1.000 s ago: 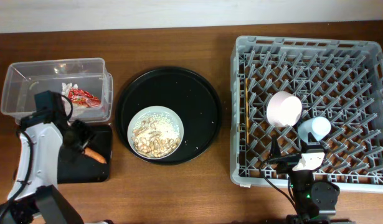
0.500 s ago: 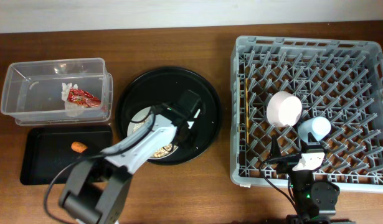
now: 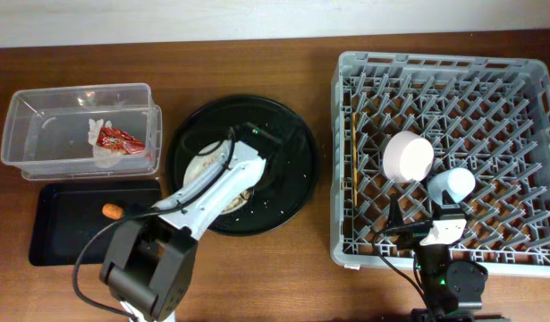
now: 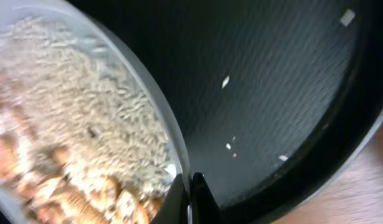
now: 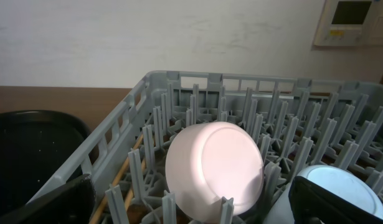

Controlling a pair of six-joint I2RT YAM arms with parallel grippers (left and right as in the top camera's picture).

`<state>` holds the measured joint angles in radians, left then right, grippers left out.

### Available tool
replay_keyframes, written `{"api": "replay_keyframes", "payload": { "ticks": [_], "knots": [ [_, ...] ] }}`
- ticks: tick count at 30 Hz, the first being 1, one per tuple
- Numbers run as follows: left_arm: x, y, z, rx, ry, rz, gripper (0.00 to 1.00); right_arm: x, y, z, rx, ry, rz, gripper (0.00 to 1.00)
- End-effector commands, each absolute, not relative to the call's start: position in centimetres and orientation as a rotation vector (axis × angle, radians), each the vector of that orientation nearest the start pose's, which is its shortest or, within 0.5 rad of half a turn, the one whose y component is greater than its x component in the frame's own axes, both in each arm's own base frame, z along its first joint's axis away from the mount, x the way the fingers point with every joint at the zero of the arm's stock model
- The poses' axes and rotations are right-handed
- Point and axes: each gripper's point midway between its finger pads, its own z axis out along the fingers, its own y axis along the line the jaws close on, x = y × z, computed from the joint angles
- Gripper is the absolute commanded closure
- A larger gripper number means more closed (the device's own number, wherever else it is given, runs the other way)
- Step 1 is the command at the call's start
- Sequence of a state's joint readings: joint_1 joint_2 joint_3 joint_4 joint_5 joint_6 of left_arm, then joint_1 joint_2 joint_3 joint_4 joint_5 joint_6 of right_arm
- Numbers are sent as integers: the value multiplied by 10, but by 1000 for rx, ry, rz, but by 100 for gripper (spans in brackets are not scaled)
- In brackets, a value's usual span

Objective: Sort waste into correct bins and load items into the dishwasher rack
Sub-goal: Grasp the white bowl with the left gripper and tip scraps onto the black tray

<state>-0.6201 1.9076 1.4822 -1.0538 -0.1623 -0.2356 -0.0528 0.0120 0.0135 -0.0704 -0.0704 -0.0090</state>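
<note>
Left wrist view: the left gripper (image 4: 190,194) has its jaws almost together on the rim of the wide bowl (image 4: 155,118), which sits on the round black tray (image 4: 284,93) and is heaped with rice scraps (image 4: 73,124).
Right gripper (image 5: 190,208): jaws wide apart and empty, at the near edge of the rack (image 3: 346,161), close to the white bowl (image 3: 408,157) and the blue cup (image 3: 451,185).
Spill risk: the bowl is full, so any tilt on lifting would likely send rice over the rim onto the round tray, where stray grains already lie.
Slip risk: a pinch on a thin, smooth rim gives little hold. The loaded bowl could pivot between the fingers or drop.
Wrong-bin risk: the sausage piece (image 3: 113,211) lies on the flat black tray (image 3: 69,246), while the wrapper (image 3: 121,139) and tissue (image 3: 97,154) are in the clear tub (image 3: 42,97). The rice probably belongs with the sausage piece, and the two bins stand side by side.
Hidden overhead: the left arm covers most of the bowl and the gripper itself.
Hard to make out: the left wrist picture is blurred and shows only the fingertips, so how deep the rim sits between them is unclear.
Cut off: the right fingers are only dark shapes in the bottom corners.
</note>
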Motion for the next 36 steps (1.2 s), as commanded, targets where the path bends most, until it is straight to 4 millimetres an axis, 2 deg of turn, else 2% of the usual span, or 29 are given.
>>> {"api": "replay_keyframes", "payload": {
  "ticks": [1, 6, 8, 10, 12, 15, 18, 21, 26, 28, 32, 34, 36],
  "knots": [
    [334, -193, 111, 442, 2869, 226, 100, 246, -2, 158, -21, 1641, 5, 2],
    [315, -166, 152, 224, 2862, 245, 100, 246, -2, 158, -21, 1641, 5, 2],
    [300, -144, 164, 161, 2901, 279, 100, 246, -2, 158, -21, 1640, 5, 2],
    [290, -124, 166, 80, 2955, 294, 100, 246, -2, 158, -21, 1641, 5, 2],
    [281, -109, 156, -24, 3038, 209, 100, 246, -2, 158, -21, 1641, 5, 2],
    [272, -75, 144, -173, 3084, 198, 100, 246, -2, 158, -21, 1641, 5, 2],
    [275, -66, 146, -181, 3062, -17, 100, 246, -2, 158, -21, 1641, 5, 2],
    [279, -55, 159, -177, 2978, -294, 100, 246, -2, 158, -21, 1641, 5, 2],
    [282, -26, 202, -73, 2719, -715, 100, 246, -2, 158, -21, 1640, 5, 2],
    [281, -12, 214, -70, 2621, -809, 100, 246, -2, 158, -21, 1641, 5, 2],
    [275, -3, 239, -20, 2419, -997, 100, 246, -2, 158, -21, 1641, 5, 2],
    [270, 4, 245, -26, 2311, -1072, 99, 246, -2, 158, -21, 1641, 5, 2],
    [262, 13, 242, -84, 2226, -1135, 100, 246, -2, 158, -21, 1641, 5, 2]
  ]
}}
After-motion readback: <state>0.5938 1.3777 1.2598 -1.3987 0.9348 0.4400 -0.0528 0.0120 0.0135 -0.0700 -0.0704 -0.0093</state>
